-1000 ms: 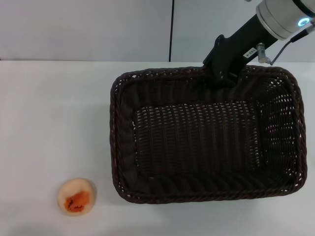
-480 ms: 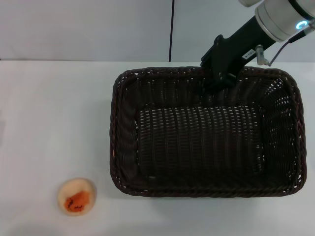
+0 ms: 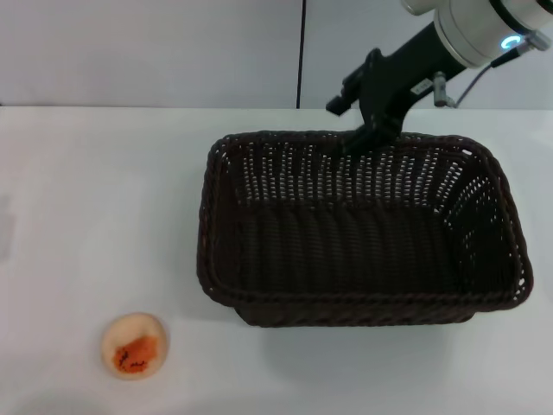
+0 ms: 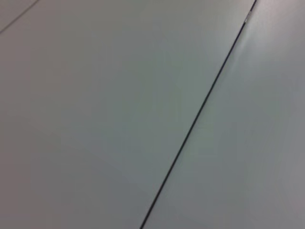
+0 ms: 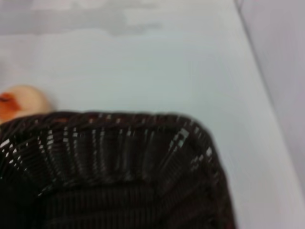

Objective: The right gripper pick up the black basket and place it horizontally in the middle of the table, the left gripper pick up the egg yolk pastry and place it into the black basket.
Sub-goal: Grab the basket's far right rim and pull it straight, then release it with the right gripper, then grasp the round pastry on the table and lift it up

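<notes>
I see the right gripper at the far rim of the black basket, which is down on the table. The egg yolk pastry sits well apart, near-left of the basket.

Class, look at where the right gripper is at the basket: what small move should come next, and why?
Probably move the right gripper clear of the rim: the right gripper is letting go of the black basket at its far rim, near the table middle. The egg yolk pastry waits.
</notes>
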Motion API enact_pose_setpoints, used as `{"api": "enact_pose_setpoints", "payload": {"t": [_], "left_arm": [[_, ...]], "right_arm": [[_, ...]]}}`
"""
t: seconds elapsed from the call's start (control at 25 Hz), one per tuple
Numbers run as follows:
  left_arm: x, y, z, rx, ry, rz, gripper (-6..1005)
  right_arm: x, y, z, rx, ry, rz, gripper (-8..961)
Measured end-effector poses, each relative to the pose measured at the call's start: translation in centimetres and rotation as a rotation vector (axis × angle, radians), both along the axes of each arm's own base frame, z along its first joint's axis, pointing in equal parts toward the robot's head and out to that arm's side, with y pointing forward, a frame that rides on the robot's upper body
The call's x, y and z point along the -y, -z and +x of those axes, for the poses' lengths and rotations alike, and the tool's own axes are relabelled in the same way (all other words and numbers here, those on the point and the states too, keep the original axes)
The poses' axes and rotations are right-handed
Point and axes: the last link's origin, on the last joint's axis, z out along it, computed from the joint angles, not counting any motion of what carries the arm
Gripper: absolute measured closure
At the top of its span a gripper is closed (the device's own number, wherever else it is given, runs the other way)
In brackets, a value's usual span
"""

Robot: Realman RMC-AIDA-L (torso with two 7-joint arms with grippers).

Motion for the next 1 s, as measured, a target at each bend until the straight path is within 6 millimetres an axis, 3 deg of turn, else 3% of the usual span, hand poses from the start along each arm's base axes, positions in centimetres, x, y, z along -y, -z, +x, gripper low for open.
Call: {"api": "enact_pose_setpoints", "payload": {"t": [0.12, 0.2, 0.4, 0.44, 0.48, 0.52, 0.56, 0.64, 0.68, 0.8, 0.84, 0.88, 0.92, 1.0], "left_arm": [[0.0, 0.1, 0.1, -0.001, 0.004, -0.009, 362], [-0.1, 0.3, 0.1, -0.004, 0.009, -0.027, 363], [0.0, 0.6, 0.2, -0.026, 0.027, -0.065, 365], [0.1, 0.7, 0.2, -0.044, 0.032, -0.086, 365], [0.1, 0.7, 0.2, -0.044, 0.032, -0.086, 366], [0.1, 0.7, 0.0, -0.08, 0.039, -0.125, 366], [0.1, 0.8, -0.1, -0.091, 0.04, -0.137, 366], [0.0, 0.8, -0.1, -0.117, 0.05, -0.172, 367], [-0.2, 0.8, -0.2, -0.141, 0.06, -0.204, 367], [-0.6, 0.8, -0.2, -0.189, 0.086, -0.268, 369], [-0.8, 0.8, -0.2, -0.2, 0.097, -0.294, 369], [-1.0, 0.6, -0.4, -0.211, 0.111, -0.332, 369], [-1.2, 0.4, -0.5, -0.217, 0.123, -0.367, 370], [-1.3, 0.0, -0.6, -0.239, 0.142, -0.422, 370]], "right_arm": [[-1.1, 0.0, -0.5, -0.054, -0.035, 0.078, 328], [-1.4, 0.0, -0.5, -0.083, -0.037, 0.104, 328], [-1.8, -0.6, 1.3, -0.283, 0.014, 0.243, 328], [-1.4, -1.2, 2.9, -0.373, 0.061, 0.316, 328], [-1.4, -1.2, 2.9, -0.373, 0.061, 0.316, 329], [-0.6, -2.2, 4.8, -0.461, 0.116, 0.385, 329], [-0.6, -2.2, 4.8, -0.461, 0.116, 0.385, 329], [1.4, -4.1, 8.1, -0.631, 0.221, 0.492, 329], [1.4, -4.1, 8.1, -0.631, 0.221, 0.492, 329], [3.5, -5.8, 11.3, -0.821, 0.309, 0.592, 329], [4.9, -6.8, 13.4, -0.938, 0.341, 0.67, 329], [4.9, -6.8, 13.4, -0.938, 0.341, 0.67, 329], [6.6, -7.5, 15.8, -1.025, 0.359, 0.763, 329], [7.4, -7.9, 16.9, -1.059, 0.371, 0.811, 328]]}}
